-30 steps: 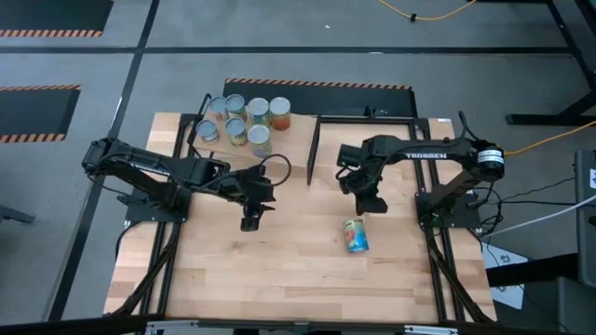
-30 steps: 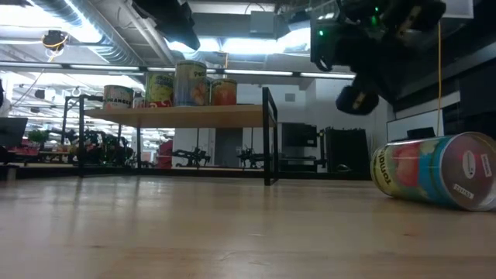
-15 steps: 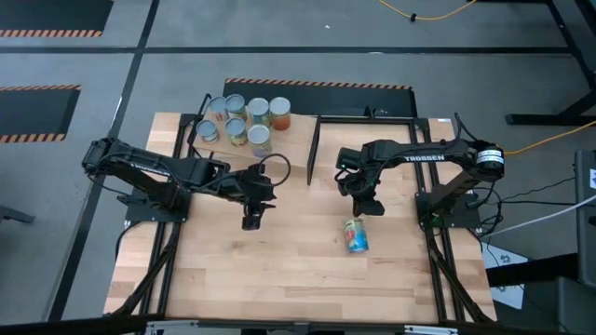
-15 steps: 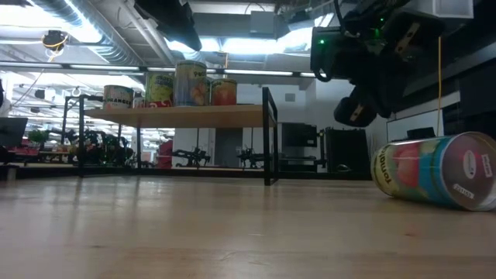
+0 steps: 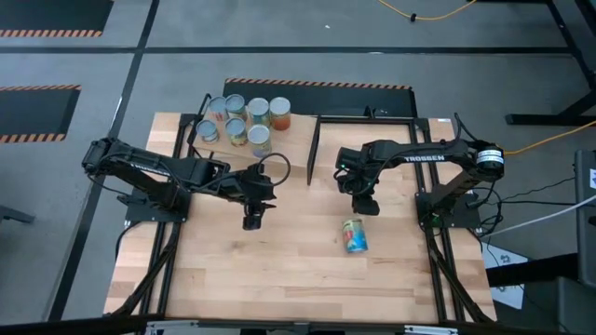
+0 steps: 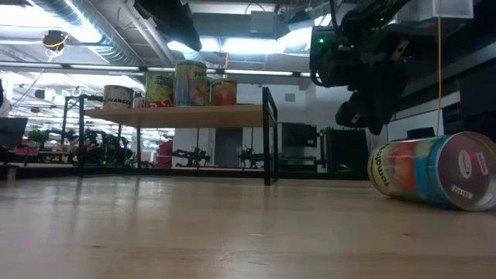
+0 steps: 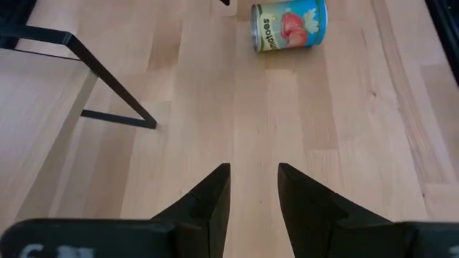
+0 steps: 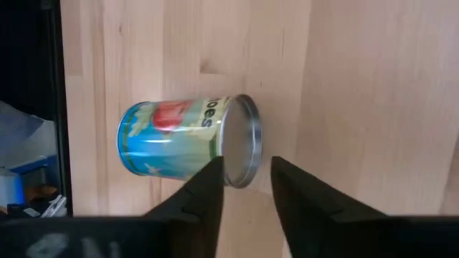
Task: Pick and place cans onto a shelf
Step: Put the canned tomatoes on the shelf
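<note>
From above, your tomato can (image 5: 354,234) lies on its side on the counter (image 5: 279,279), just below the right hand (image 5: 367,204), far nearer than the left hand (image 5: 251,221). Right wrist view: fingers narrowly parted, empty, can's axis crosswise.

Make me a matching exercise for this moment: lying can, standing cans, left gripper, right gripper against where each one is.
Things:
1. lying can
2. standing cans
3. left gripper
4. right gripper

Places:
A. on the shelf
B. just above the can that lies on its side
C. on the tabletop, on its side
D. over bare tabletop, mid-table

Pairs: 1-C, 2-A, 3-D, 4-B
</note>
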Available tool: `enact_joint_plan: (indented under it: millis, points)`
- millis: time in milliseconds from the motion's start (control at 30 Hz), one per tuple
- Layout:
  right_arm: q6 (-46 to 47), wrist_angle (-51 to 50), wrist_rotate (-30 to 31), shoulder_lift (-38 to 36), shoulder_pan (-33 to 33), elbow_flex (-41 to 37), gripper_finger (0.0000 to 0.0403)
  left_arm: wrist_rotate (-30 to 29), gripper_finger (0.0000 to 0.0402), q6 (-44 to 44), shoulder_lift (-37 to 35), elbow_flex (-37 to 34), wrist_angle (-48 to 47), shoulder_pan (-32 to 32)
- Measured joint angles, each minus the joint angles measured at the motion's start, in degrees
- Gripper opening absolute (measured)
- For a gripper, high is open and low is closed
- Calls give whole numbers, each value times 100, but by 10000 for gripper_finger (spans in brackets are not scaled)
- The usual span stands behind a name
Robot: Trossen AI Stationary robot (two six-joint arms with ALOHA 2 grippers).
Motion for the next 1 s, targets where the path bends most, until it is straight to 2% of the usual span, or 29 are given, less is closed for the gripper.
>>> enact_joint_plan:
  millis: [100, 200, 333, 500, 633, 867, 1000]
  points:
    - [-7, -2, 2, 0, 0, 0, 142, -87, 110, -36, 0, 0, 2, 0]
    - [-15, -2, 0, 0, 5, 0, 148, -127, 110, -38, 0, 0, 1, 0]
    - [-121, -2, -26, 0, 26, 0, 148, -127, 110, -38, 0, 0, 1, 0]
    - [-330, -2, -472, 0, 32, 0, 148, -127, 110, -38, 0, 0, 0, 0]
    - [-345, 30, -461, 24, 39, 0, 149, -127, 110, -38, 0, 0, 0, 0]
    - [-352, 127, -513, 428, 107, 0, 149, -127, 110, -39, 0, 0, 0, 0]
    - [-429, 128, -917, 679, 184, 0, 149, -125, 110, -38, 0, 0, 0, 0]
